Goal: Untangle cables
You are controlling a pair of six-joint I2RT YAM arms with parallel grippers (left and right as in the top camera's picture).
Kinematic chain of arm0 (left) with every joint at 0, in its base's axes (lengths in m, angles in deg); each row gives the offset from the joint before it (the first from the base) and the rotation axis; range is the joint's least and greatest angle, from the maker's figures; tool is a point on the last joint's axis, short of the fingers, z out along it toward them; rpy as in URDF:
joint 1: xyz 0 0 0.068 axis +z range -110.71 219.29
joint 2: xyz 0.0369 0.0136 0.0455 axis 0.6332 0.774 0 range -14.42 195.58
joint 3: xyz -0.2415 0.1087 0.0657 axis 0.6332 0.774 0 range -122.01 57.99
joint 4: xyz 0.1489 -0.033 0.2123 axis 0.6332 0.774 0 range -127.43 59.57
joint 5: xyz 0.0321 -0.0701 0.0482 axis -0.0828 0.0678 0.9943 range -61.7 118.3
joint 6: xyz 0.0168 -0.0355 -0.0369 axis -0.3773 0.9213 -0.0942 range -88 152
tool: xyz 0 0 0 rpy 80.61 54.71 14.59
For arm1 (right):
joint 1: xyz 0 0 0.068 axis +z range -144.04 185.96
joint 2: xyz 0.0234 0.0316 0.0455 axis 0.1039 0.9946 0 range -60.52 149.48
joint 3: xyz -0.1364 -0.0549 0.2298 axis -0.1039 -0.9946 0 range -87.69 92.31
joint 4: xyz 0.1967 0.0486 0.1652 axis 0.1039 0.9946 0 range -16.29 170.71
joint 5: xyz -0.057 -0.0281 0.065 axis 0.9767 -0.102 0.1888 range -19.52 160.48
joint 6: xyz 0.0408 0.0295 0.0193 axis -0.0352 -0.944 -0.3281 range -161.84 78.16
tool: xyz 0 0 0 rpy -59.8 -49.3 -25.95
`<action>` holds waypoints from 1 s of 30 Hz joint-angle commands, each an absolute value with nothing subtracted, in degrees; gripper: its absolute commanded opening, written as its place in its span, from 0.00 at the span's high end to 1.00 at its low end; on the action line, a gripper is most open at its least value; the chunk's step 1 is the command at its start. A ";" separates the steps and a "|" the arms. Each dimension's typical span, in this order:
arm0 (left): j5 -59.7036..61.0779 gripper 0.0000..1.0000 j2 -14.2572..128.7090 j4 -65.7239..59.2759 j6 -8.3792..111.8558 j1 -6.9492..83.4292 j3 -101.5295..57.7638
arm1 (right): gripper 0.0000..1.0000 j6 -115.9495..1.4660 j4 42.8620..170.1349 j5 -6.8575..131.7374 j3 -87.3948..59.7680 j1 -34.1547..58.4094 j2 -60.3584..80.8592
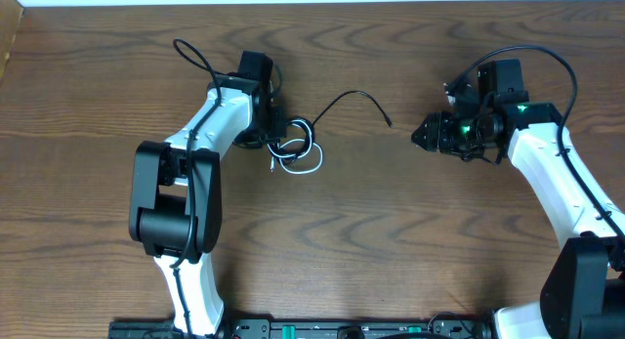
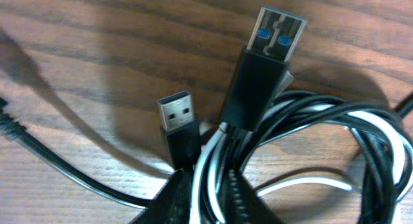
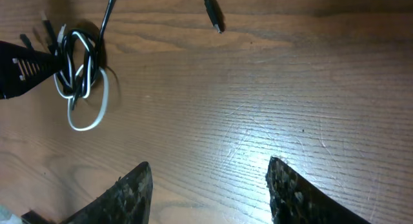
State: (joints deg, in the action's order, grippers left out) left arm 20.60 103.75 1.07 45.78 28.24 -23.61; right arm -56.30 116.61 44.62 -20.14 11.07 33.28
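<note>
Cables (image 1: 296, 149) lie tangled (white looped through black) on the table (image 1: 391, 241), pinched by the left gripper (image 1: 277, 136). Well apart, the right gripper (image 3: 210, 177) hovers, jaws spread, empty.

You looked down on table (image 1: 391, 232): mid-brown wood, darker wavy grain. Cable tangle (image 1: 298, 148) mixed two colours, white cable (image 2: 210, 156) loops against black cable (image 3: 211, 16) strands. Your left wrist view caught larger plug (image 2: 261, 75): black sleeve, silver shell, blue insert. Smaller plug (image 2: 177, 121): black sleeve, silver shell. Left arm (image 1: 210, 124) and right arm (image 1: 547, 168) showed white with black joints. Green light (image 1: 524, 109) glowed on right arm. Right gripper (image 3: 210, 182) fingers (image 3: 126, 195) were black, grey-speckled.
</note>
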 commanded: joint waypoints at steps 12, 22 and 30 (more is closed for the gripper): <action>21.23 0.83 111.16 3.58 44.69 25.62 -22.71 | 0.45 -56.39 117.11 44.88 -20.08 11.00 33.15; 6.87 0.93 107.64 4.70 44.01 25.36 -24.51 | 0.46 -56.39 116.91 44.38 -20.08 11.92 33.12; -6.29 0.93 94.90 -3.06 40.56 25.31 -24.48 | 0.68 -53.33 110.20 28.27 -20.08 12.01 32.36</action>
